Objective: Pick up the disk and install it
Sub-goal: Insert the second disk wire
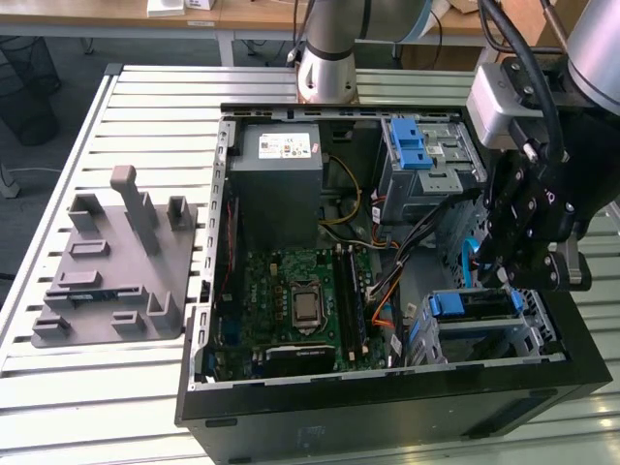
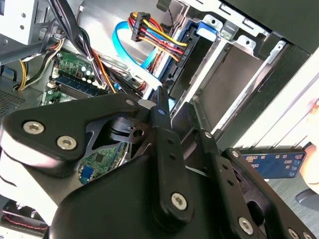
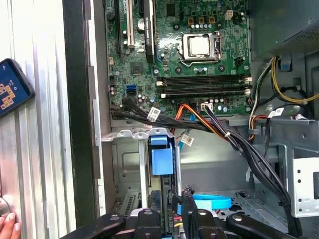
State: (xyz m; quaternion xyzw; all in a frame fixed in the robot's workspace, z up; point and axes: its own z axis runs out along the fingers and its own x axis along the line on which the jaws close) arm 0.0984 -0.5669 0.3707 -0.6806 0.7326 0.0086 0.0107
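The disk (image 1: pixel 472 303) stands on edge in the drive bay at the exterior view's lower right of the open computer case (image 1: pixel 387 402), its blue side rails showing at both ends. In the first wrist view its blue rail (image 3: pixel 162 158) points up out of the metal bay. My gripper (image 1: pixel 506 283) reaches down onto it from above. Its black fingers (image 3: pixel 149 219) sit close on either side of the disk's near edge, not yet shut on it. In the second wrist view the gripper (image 2: pixel 174 112) is at the mouth of the same bay.
A bundle of power cables (image 3: pixel 234 142) and a blue flat cable (image 3: pixel 212 201) run close beside the bay. Motherboard (image 1: pixel 300 300), grey power-supply box (image 1: pixel 281 170) and upper drive cage (image 1: pixel 421 155) fill the case. A grey fixture (image 1: pixel 116 262) lies on the slatted table. A hand (image 3: pixel 7 224) and phone (image 3: pixel 12 87) are outside the case wall.
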